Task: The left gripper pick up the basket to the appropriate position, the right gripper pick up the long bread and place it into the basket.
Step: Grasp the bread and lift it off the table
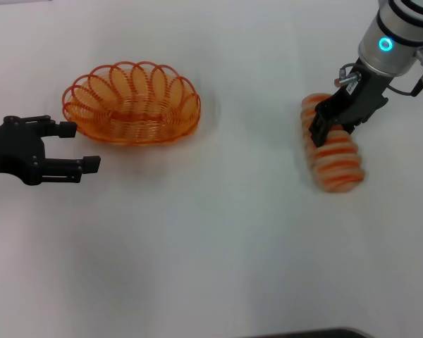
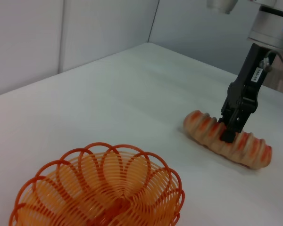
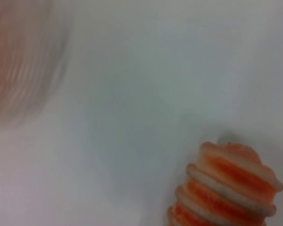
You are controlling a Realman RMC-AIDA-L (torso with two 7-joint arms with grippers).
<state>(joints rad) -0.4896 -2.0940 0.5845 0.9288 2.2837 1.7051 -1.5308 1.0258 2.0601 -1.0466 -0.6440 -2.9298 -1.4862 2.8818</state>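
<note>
The orange wire basket point(image 1: 132, 104) stands upright on the white table at the left; it also shows in the left wrist view point(image 2: 99, 193). My left gripper point(image 1: 81, 146) is open at the basket's left end, its upper fingertip at the rim, holding nothing. The striped long bread point(image 1: 336, 165) lies on the table at the right and also shows in the wrist views point(image 2: 252, 150) point(image 3: 226, 188). My right gripper point(image 1: 333, 130) point(image 2: 230, 132) is down on the bread's middle, with a finger on each side of the loaf.
The white table point(image 1: 218, 232) stretches bare between basket and bread. Grey wall panels point(image 2: 85, 28) stand beyond the far edge in the left wrist view. A blurred orange patch point(image 3: 19, 61), likely the basket, shows in the right wrist view.
</note>
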